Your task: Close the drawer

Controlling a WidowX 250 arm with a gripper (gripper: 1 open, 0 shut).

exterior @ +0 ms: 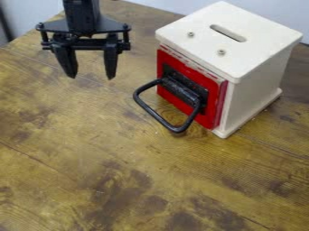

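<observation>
The red drawer [193, 93] sits in the cream wooden cube housing [241, 54], its flat red front standing slightly out from the housing's left face. Its large black wire loop handle [161, 108] sticks out from the front above the table. My black gripper [87, 70] hangs above the table at the upper left, well left of the drawer and apart from the handle. Its two fingers [110, 65] point down and stand apart, holding nothing.
The wooden table [108, 171] fills the view. The housing has a slot [227, 32] on top and stands at the right. The table's far edge runs along the top left corner.
</observation>
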